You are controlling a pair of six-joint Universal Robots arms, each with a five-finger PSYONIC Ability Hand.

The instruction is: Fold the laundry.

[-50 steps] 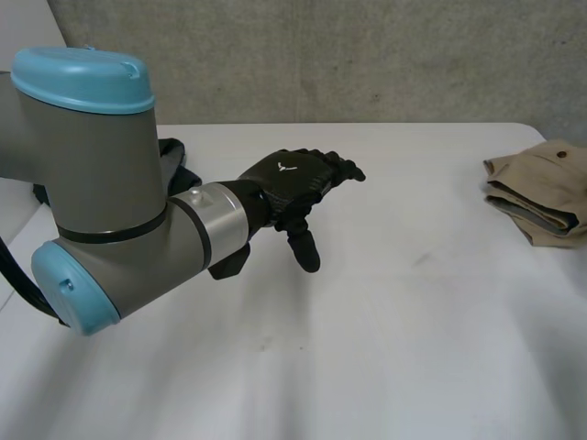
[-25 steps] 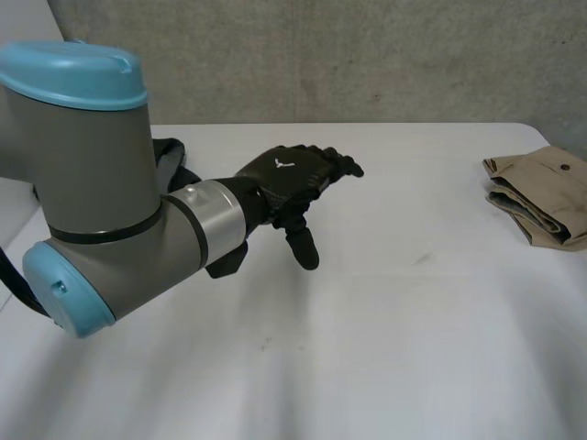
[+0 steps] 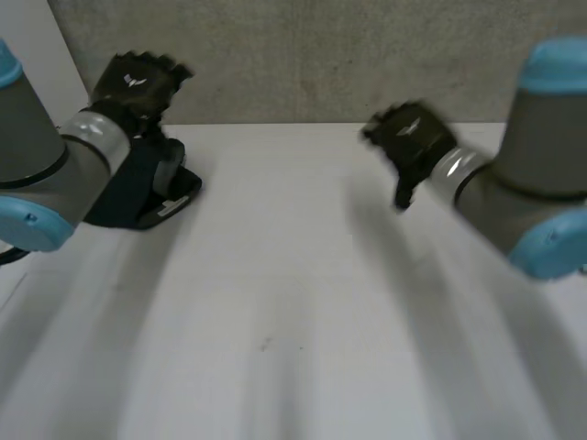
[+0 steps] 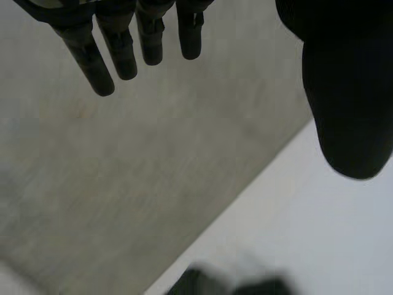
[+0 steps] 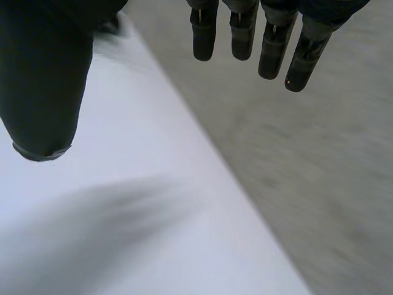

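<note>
My left hand [image 3: 138, 82] is raised at the far left of the white table [image 3: 293, 312], level with the wall behind it. In its own wrist view the left hand [image 4: 120, 46] has straight fingers and its thumb [image 4: 350, 98] held apart, open and empty. My right hand [image 3: 410, 137] hangs above the table's back edge right of the middle. In its wrist view the right hand [image 5: 245, 31] is also open, with its fingers straight, its thumb [image 5: 46, 80] off to the side and nothing in it.
A black cloth sits on the table's back left, under my left forearm. The grey wall [image 3: 303, 55] runs along the table's far edge. My right arm [image 3: 532, 174] covers the table's right side.
My left hand has pulled back from the table's middle to the far left and risen. My right arm has come in at the right, where the folded khaki cloth lay.
</note>
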